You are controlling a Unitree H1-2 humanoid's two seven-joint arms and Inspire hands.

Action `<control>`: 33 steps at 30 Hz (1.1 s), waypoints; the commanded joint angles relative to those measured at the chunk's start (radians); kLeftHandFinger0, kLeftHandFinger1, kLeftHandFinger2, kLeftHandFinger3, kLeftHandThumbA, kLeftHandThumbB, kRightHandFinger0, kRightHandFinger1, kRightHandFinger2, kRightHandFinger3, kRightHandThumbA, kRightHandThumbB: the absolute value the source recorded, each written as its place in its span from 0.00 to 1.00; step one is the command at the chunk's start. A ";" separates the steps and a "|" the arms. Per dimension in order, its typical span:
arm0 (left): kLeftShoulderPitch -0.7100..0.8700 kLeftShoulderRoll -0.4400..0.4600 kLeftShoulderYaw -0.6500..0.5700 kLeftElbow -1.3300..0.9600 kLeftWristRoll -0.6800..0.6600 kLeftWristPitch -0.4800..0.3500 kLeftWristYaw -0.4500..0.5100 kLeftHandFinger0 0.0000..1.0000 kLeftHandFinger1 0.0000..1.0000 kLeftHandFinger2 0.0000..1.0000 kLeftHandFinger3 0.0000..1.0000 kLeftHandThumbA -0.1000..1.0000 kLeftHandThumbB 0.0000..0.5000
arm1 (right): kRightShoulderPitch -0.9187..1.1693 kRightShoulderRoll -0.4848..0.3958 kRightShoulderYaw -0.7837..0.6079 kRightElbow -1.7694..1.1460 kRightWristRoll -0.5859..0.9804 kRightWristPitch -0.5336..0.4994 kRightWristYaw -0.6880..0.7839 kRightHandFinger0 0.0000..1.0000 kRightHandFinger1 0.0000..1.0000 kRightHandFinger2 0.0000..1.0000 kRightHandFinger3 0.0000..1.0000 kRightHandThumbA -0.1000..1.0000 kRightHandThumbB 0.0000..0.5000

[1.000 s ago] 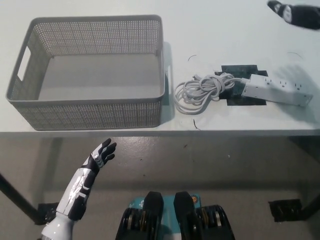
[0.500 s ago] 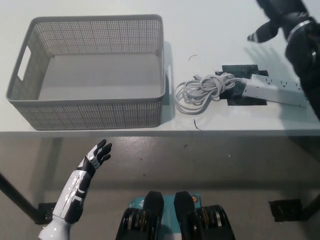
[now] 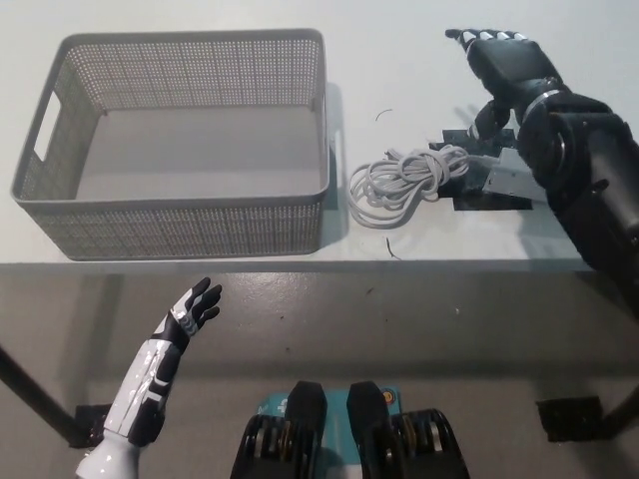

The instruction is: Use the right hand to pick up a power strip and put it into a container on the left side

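- Black right hand (image 3: 504, 62), outstretched at 2 o'clock above power strip (image 3: 509, 178), fingers spread, grasping nothing.
- Lower and further left than half a second ago, now covering most of the strip.
- White left hand (image 3: 192, 310) at 7 o'clock, open, unmoved.

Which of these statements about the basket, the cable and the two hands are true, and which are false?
1. The grey basket holds the power strip. False: nothing lies in it; the power strip is on the table, mostly hidden by the black arm.
2. The right hand is above the table with fingers spread. True.
3. The coiled white cable lies right of the basket. True.
4. The left hand rests on the table. False: it is below the table edge, open.
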 commanded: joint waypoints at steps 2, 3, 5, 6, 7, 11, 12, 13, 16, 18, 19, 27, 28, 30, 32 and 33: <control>-0.004 -0.001 0.007 -0.011 -0.001 -0.035 0.001 1.00 1.00 1.00 1.00 1.00 0.39 | -0.047 0.015 0.003 0.014 -0.005 -0.004 -0.050 1.00 1.00 1.00 1.00 1.00 0.79; -0.004 0.000 0.009 -0.014 0.001 -0.031 0.003 1.00 1.00 1.00 1.00 1.00 0.39 | -0.046 0.017 0.002 0.028 0.000 -0.014 -0.056 1.00 1.00 1.00 1.00 1.00 0.79; -0.005 0.001 0.010 -0.015 0.000 -0.029 0.002 1.00 1.00 1.00 1.00 1.00 0.38 | -0.045 0.020 0.006 0.049 0.000 -0.021 -0.063 1.00 1.00 1.00 1.00 1.00 0.79; -0.005 0.000 0.010 -0.016 0.000 -0.027 0.002 1.00 1.00 1.00 1.00 1.00 0.38 | -0.045 0.022 0.008 0.056 0.000 -0.023 -0.067 1.00 1.00 1.00 1.00 1.00 0.79; -0.005 0.000 0.010 -0.015 0.002 -0.030 0.003 1.00 1.00 1.00 1.00 1.00 0.38 | -0.042 0.022 0.007 0.058 0.004 -0.023 -0.065 1.00 1.00 1.00 1.00 1.00 0.79; -0.012 0.001 0.011 -0.013 -0.005 -0.036 -0.001 1.00 1.00 1.00 1.00 1.00 0.35 | -0.042 0.019 0.022 0.080 -0.005 -0.016 -0.055 1.00 1.00 1.00 1.00 1.00 0.80; -0.012 0.001 0.011 -0.013 -0.004 -0.034 0.000 1.00 1.00 1.00 1.00 1.00 0.35 | -0.042 0.020 0.027 0.093 -0.006 -0.020 -0.055 1.00 1.00 1.00 1.00 1.00 0.80; -0.012 0.001 0.011 -0.014 -0.004 -0.034 0.000 1.00 1.00 1.00 1.00 1.00 0.35 | -0.042 0.021 0.028 0.097 -0.004 -0.020 -0.055 1.00 1.00 1.00 1.00 1.00 0.79; -0.012 0.002 0.012 -0.014 0.000 -0.031 0.001 1.00 1.00 1.00 1.00 1.00 0.36 | -0.041 0.024 0.031 0.113 0.002 -0.014 -0.049 1.00 1.00 1.00 1.00 1.00 0.76; -0.011 0.001 0.012 -0.013 -0.009 -0.028 -0.001 1.00 1.00 1.00 1.00 1.00 0.36 | -0.033 0.022 0.036 0.110 0.000 -0.009 -0.047 1.00 1.00 1.00 1.00 1.00 0.76; -0.011 0.001 0.011 -0.014 -0.012 -0.026 -0.002 1.00 1.00 1.00 1.00 1.00 0.37 | -0.033 0.021 0.039 0.111 -0.002 -0.007 -0.044 1.00 1.00 1.00 1.00 1.00 0.76; -0.006 -0.001 0.012 -0.011 -0.007 -0.028 0.000 1.00 1.00 1.00 1.00 1.00 0.37 | -0.032 0.022 0.063 0.173 -0.006 -0.013 -0.058 1.00 1.00 1.00 1.00 0.89 0.67; -0.005 -0.001 0.011 -0.013 -0.006 -0.027 0.000 1.00 1.00 1.00 1.00 1.00 0.38 | -0.035 0.028 0.061 0.195 0.004 -0.018 -0.062 1.00 1.00 1.00 1.00 0.85 0.66; -0.001 -0.002 0.009 -0.021 -0.004 -0.014 0.000 1.00 1.00 1.00 1.00 1.00 0.39 | -0.042 0.043 0.073 0.231 -0.005 -0.028 -0.092 1.00 1.00 1.00 1.00 0.84 0.67; 0.000 -0.002 0.008 -0.022 -0.005 -0.012 -0.001 1.00 1.00 1.00 1.00 1.00 0.39 | -0.049 0.054 0.079 0.255 -0.008 -0.040 -0.118 1.00 1.00 1.00 1.00 0.85 0.67; 0.000 -0.002 0.008 -0.020 -0.010 -0.014 -0.003 1.00 1.00 1.00 1.00 1.00 0.40 | -0.060 0.068 0.089 0.292 -0.015 -0.050 -0.149 1.00 1.00 1.00 1.00 0.85 0.67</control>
